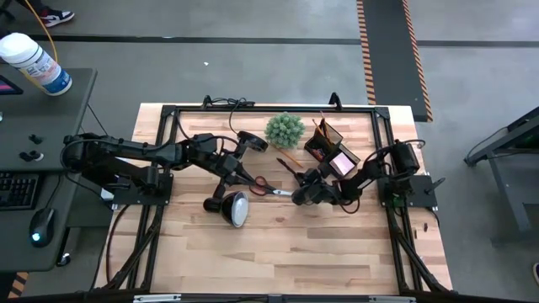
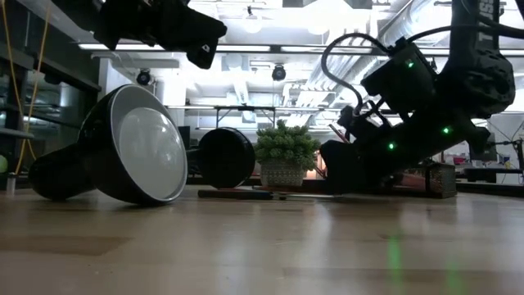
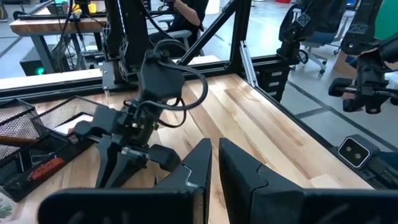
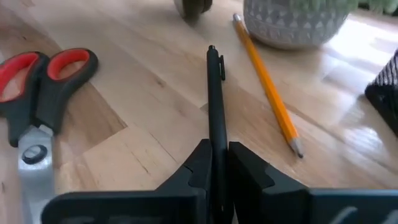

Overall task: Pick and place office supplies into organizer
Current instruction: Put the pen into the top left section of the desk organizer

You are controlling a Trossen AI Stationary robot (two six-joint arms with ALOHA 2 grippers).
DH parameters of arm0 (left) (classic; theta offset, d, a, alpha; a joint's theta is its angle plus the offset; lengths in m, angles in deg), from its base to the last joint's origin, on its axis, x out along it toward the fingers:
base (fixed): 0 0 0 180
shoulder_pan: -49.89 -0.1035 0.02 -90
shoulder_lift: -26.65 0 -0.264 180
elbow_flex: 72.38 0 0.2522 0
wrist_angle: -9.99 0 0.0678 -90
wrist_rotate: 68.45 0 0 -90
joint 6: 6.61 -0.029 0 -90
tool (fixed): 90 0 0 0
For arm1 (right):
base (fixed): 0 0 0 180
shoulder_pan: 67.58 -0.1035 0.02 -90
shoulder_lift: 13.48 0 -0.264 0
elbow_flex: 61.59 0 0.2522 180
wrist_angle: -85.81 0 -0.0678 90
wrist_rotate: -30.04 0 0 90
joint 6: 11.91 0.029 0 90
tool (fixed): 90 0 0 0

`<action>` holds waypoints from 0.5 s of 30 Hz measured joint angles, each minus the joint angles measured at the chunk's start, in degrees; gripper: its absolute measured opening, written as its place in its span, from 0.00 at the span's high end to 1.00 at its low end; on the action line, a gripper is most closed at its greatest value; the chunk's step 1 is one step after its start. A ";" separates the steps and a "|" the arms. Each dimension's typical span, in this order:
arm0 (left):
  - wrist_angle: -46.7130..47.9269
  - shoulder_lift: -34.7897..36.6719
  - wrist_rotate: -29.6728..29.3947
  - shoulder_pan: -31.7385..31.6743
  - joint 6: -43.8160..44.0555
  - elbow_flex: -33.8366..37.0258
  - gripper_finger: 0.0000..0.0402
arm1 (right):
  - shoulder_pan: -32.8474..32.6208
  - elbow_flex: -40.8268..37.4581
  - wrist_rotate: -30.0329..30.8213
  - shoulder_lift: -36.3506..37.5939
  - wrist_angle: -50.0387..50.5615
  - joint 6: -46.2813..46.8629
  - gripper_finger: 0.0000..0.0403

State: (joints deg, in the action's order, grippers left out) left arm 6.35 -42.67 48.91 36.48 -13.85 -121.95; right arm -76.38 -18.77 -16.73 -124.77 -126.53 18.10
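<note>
Both jaws sit pressed together: your right gripper (image 4: 216, 163) pinches the dark pen (image 4: 215, 106) at frame centre. Your left gripper (image 3: 213, 165) holds nothing, above the worktop (image 1: 320, 244).

The near half of the desk (image 1: 278, 252) lies bare from edge to edge, wide room for passing. The crowded part is the middle and far side: the lamp (image 1: 234, 207) lies tipped over left of centre, with the left arm stretched above it. The red-handled scissors (image 1: 268, 188) lie at mid-desk, the right gripper (image 4: 216, 163) just beside them (its fingers (image 4: 198, 167) pinch a dark pen (image 4: 215, 106)). An orange pencil (image 4: 266, 87) lies close alongside. The plant (image 1: 285, 129) and organizer (image 1: 330, 151) block the far edge.
</note>
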 joint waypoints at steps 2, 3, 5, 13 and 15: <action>0.00 0.00 -0.01 0.00 -0.01 0.00 0.95 | -0.67 0.02 0.54 0.27 -1.50 -0.31 0.93; 0.01 0.00 0.00 -0.02 0.00 0.00 0.95 | -1.13 0.02 0.95 0.46 -2.08 -0.35 0.93; -0.30 0.00 0.00 -0.09 0.00 0.00 0.95 | -2.04 0.02 1.25 1.00 -2.23 -0.31 0.93; -2.21 0.00 -0.01 -0.09 0.12 0.00 0.95 | -7.84 0.08 10.16 9.15 -2.63 -5.43 0.93; -2.50 0.00 -0.60 -0.09 0.12 0.00 0.95 | -9.71 0.08 13.83 12.01 -2.62 -8.85 0.93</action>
State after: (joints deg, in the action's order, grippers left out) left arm 3.84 -42.67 48.31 36.39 -13.73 -121.95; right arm -86.09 -18.68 -2.90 -112.76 -129.15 9.25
